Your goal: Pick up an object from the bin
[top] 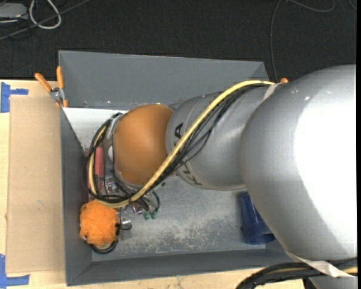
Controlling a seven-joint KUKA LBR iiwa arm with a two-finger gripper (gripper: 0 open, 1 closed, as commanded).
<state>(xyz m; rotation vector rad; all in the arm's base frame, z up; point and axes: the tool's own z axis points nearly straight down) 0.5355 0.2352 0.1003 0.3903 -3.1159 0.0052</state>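
Observation:
An orange fuzzy ball (97, 223) lies in the bin's near left corner, with a dark loop curving round its lower side. My gripper (124, 223) is low in the bin, right beside the ball on its right and mostly hidden under the arm's wrist. Whether it touches the ball is hidden. A narrow red thing (99, 161) stands along the left wall behind the wrist, partly covered.
A blue thing (251, 220) lies at the bin's near right, half under the arm. The big arm with its orange cover and cables hides the bin's middle and right. Bare speckled floor shows along the near wall.

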